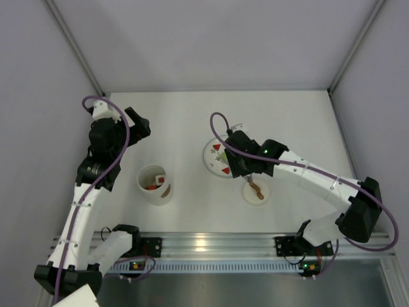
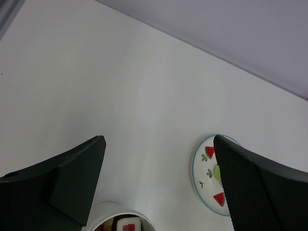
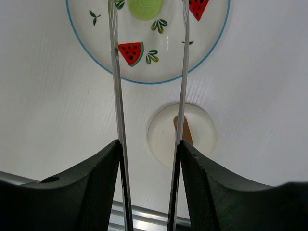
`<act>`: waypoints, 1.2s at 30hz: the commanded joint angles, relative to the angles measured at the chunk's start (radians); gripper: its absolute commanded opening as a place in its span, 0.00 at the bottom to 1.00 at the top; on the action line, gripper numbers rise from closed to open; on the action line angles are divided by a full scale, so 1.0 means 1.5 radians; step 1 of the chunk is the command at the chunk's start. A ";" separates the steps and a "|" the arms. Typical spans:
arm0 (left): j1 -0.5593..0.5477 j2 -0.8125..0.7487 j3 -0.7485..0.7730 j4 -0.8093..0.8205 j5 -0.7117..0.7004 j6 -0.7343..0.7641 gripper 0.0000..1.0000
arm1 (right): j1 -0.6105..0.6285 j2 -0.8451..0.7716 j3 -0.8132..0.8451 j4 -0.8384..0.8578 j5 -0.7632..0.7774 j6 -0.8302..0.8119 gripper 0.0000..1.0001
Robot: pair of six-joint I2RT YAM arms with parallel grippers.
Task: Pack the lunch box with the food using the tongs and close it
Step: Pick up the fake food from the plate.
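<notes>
While the right tool (image 3: 149, 144) was clamped on the tongs (image 3: 117, 96), its two black fingers pressed on the outside of the thin silver arms, which stood a bit apart. The tongs reached out over the plate (image 3: 163, 53), a white one with a blue rim and painted watermelon slices. A round green thing (image 3: 144, 7) lay on the plate between the two arms. Just beside the plate lay a white round lid (image 3: 202, 134) with a brown tab. All of it sat on a plain white counter (image 1: 179, 128), with pale grey walls (image 1: 223, 38) around it and a metal rail (image 1: 211, 246) at the near edge. Well apart, on the left, stood the lunch box (image 1: 152, 198), open on top, with orange, red and white food (image 1: 152, 186) inside. The left tool (image 2: 159, 139) hung near it, fingers wide apart and holding nothing.
</notes>
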 commanded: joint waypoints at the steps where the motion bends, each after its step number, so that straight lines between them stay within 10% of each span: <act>1: 0.005 0.002 -0.005 0.015 0.001 0.000 0.99 | -0.021 0.020 0.019 0.071 0.005 -0.009 0.52; 36: 0.005 0.002 -0.005 0.014 0.001 0.001 0.99 | -0.066 0.038 0.041 0.083 -0.045 -0.028 0.33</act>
